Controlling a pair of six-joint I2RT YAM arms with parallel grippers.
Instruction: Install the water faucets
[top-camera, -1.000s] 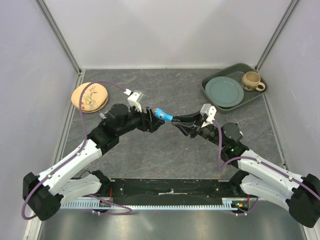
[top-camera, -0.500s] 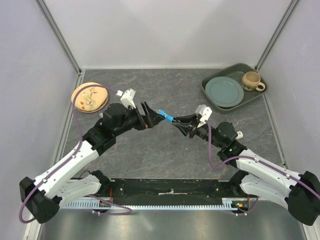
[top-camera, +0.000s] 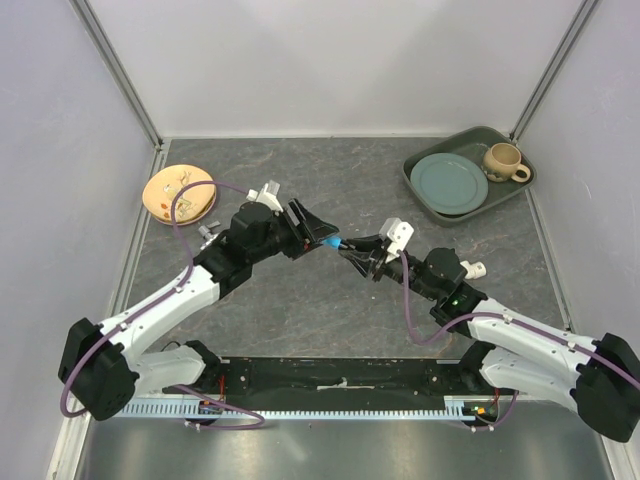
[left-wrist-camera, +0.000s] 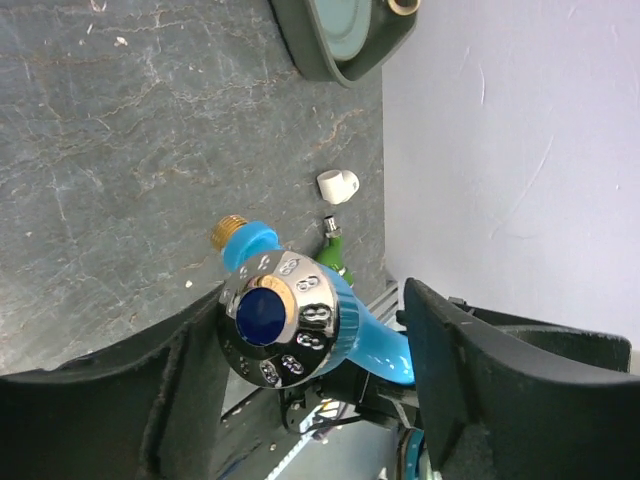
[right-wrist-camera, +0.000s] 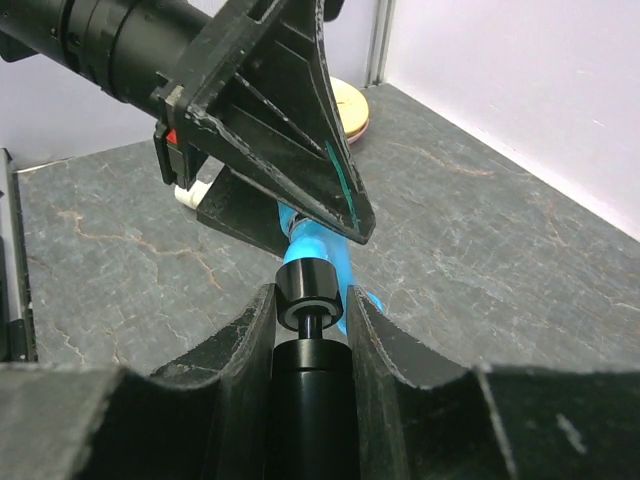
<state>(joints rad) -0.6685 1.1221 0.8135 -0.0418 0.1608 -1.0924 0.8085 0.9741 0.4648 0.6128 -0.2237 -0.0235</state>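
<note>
1 grey, stone-patterned table (top-camera: 300, 320) carries it all, and 2 arms reach in over its middle and meet tip to tip. Back right sits a dark green tray (top-camera: 512, 192) holding a teal plate (top-camera: 449, 183) and a beige mug (top-camera: 502, 160). Back left, an orange plate (top-camera: 180, 194) lies flat.

On to the action. The left claw (top-camera: 322, 232) has its jaws apart, straddling the round knob of the blue faucet (left-wrist-camera: 285, 320). The left wrist view shows a clear gap between the knob and 1 finger, so no squeeze there. The right claw (right-wrist-camera: 310, 300) is clamped on the faucet's black end piece, both fingers pressed against it. That faucet hangs in the air above the middle of the table, between the 2 claws, with its brass threaded tip pointing off to the side.

The green faucet (left-wrist-camera: 333, 252) lies on the table well away from both claws. Just beside it, not quite touching, is a white elbow piece (left-wrist-camera: 338, 186), out near the right arm.
</note>
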